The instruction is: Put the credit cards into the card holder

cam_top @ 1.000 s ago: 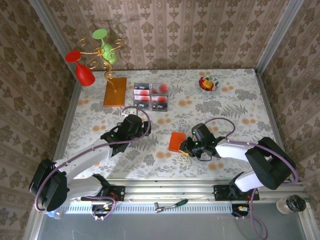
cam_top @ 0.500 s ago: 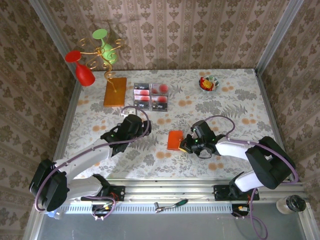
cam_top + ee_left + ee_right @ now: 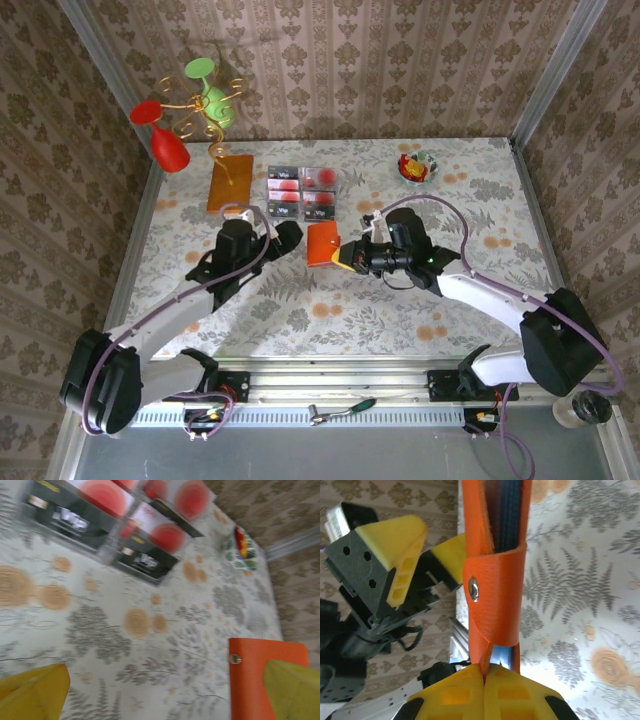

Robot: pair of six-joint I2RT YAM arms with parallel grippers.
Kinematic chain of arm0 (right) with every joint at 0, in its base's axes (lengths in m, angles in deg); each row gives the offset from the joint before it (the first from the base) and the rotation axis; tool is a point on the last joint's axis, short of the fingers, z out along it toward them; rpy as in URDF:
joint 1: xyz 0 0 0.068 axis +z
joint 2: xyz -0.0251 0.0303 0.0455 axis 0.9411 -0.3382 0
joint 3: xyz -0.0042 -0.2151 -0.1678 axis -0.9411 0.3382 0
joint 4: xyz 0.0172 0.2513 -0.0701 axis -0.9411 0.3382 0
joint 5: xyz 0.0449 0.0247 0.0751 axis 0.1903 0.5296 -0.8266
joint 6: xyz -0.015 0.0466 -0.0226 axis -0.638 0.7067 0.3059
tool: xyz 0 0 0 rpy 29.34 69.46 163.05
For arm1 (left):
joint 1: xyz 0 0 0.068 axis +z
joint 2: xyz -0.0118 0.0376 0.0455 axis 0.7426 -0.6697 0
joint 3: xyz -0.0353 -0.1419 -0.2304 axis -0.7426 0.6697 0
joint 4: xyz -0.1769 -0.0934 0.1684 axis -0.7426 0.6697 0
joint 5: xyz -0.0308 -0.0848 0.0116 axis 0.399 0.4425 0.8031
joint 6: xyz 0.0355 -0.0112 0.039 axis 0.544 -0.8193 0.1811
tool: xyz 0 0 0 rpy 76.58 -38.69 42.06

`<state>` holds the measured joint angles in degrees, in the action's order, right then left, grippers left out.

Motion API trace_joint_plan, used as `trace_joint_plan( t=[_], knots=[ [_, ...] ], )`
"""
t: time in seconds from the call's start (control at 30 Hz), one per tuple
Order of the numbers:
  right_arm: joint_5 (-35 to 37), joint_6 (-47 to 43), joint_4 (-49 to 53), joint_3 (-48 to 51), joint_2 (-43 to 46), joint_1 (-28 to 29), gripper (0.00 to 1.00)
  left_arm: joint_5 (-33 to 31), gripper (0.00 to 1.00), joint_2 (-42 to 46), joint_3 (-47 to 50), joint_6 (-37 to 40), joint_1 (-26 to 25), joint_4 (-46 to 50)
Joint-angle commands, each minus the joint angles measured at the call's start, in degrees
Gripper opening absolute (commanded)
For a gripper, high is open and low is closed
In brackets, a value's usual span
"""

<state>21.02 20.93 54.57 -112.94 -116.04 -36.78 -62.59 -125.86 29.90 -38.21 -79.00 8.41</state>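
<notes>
Right end effector (image 3: 484, 679) clenched on the card holder (image 3: 495, 580) edge — presenting it to the released left end effector (image 3: 285, 236), presumably for opening.

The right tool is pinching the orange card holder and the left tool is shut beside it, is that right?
Not quite. The left tool is open, its jaws wide apart in the left wrist view. The right tool is indeed shut on the card holder.
</notes>
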Motion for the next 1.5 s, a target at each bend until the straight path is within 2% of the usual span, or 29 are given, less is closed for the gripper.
trace_joint_plan(
  t=[0.0,0.1,0.3,0.7,0.93,1.23,1.47],
  knots=[
    [-2.72,2.63,-4.38,-2.30,-0.91,1.71,0.00,6.26,1.00,-1.31,-0.74,-5.55,0.11,-9.51],
    [-2.45,4.04,-6.56,-2.74,-1.98,2.80,0.00,7.06,0.98,-2.41,-0.63,-7.37,0.11,-12.69],
    [-1.92,5.54,-8.92,-3.01,-2.79,3.90,0.00,7.46,0.87,-3.76,2.73,-11.40,0.11,-20.83],
    [-1.92,6.34,-10.41,-3.27,-5.69,3.90,0.00,8.05,0.74,-4.52,5.98,-15.41,-1.68,-28.88],
    [-1.66,6.58,-10.81,-2.93,-6.04,3.88,0.00,6.86,0.67,-4.09,7.86,-15.62,-3.30,-30.34],
    [-1.04,6.44,-10.27,-1.98,-6.12,3.85,0.00,4.05,0.62,-0.70,10.38,-15.22,-3.27,-29.08],
    [-0.76,6.94,-10.71,-1.25,-6.47,3.80,0.00,3.64,0.52,0.42,10.16,-14.27,-3.12,-27.31]
  ],
)
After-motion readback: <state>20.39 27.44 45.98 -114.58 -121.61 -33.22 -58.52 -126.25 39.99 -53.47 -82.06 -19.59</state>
